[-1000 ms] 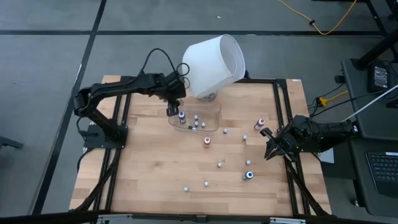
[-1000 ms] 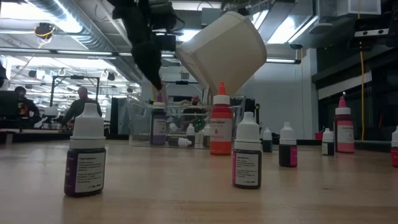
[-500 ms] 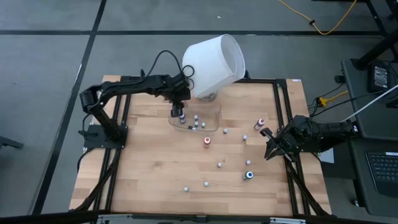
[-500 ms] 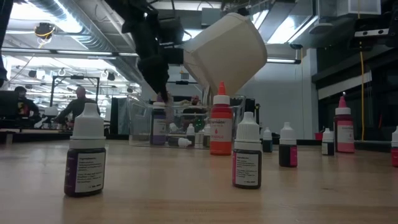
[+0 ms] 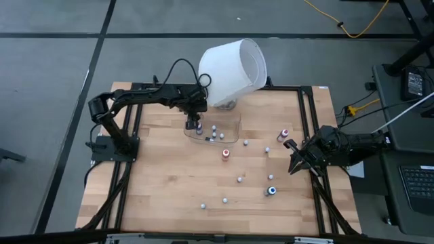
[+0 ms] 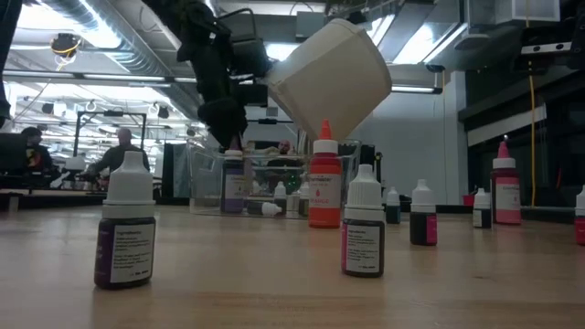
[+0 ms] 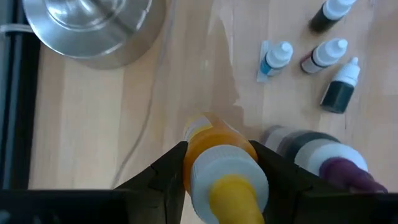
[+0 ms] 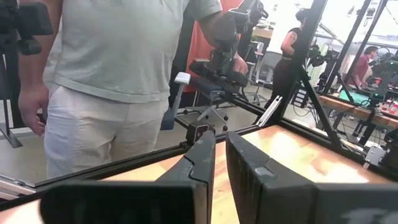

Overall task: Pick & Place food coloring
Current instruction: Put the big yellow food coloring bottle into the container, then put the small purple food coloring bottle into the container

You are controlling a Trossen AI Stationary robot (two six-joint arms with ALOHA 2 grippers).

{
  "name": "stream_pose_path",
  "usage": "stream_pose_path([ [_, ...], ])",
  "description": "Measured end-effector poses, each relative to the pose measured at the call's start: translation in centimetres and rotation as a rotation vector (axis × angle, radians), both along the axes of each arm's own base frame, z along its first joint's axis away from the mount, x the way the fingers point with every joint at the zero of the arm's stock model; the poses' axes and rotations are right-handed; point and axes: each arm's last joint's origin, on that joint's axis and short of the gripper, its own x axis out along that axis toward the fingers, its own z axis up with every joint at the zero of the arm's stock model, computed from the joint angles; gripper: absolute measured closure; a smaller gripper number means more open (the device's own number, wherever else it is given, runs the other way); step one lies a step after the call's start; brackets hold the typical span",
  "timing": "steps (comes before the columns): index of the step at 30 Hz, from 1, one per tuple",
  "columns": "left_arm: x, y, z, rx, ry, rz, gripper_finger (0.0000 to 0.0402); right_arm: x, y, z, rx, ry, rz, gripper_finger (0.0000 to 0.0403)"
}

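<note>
The food coloring bottles are tiny, with coloured or whitish caps. Several stand loose on the wooden table (image 5: 169, 176), among them an orange one (image 5: 225, 154) and a blue-capped one (image 5: 272, 191). Others lie or stand in the clear tray (image 5: 211, 130), including a purple-capped one (image 7: 333, 160). My left gripper (image 5: 193, 123) hangs over the tray's left end, shut on a yellow-orange bottle (image 7: 219, 149) with a whitish collar and yellow cap. My right gripper (image 5: 293, 160) waits shut at the table's right edge, holding nothing. My left gripper pinches the yellow-orange bottle between its two fingers (image 7: 163, 177), one on each side of the bottle's upper body (image 7: 191, 149), just below the whitish collar. The fingers slant steeply down from above. The bottle stands roughly upright, cap up. Whether its base touches the tray I cannot tell.
A big white lampshade (image 5: 232, 64) tilts over the tray's far side, its metal base (image 7: 93, 28) right behind the tray. Black frame rails (image 5: 308, 135) border the table. Loose bottles dot the middle and right; the near left of the table holds none.
My left gripper has sunk toward the tray's left end, carrying the yellow-orange bottle down with it and reaching a little farther out. The bottle has stayed upright in the fingers.
</note>
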Motion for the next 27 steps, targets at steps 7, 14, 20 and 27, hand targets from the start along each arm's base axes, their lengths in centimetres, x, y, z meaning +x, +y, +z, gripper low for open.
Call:
stream_pose_path([
  [7,-0.5,-0.1,-0.9,-0.011,0.033,-0.007,0.0257,0.0,0.0,0.0,0.000,0.000,0.000,0.0359],
  [14,-0.6,-0.2,-1.1,-0.015,0.046,-0.012,0.0250,0.0,0.0,0.0,0.000,0.000,0.000,0.0359],
  [20,-0.6,-0.2,-1.2,-0.015,0.049,-0.011,0.0220,0.0,0.0,0.0,0.000,0.000,0.000,0.0359],
  [27,-0.7,-0.2,-1.1,-0.006,0.053,-0.008,0.0194,0.0,0.0,0.0,0.000,0.000,0.000,0.0359],
])
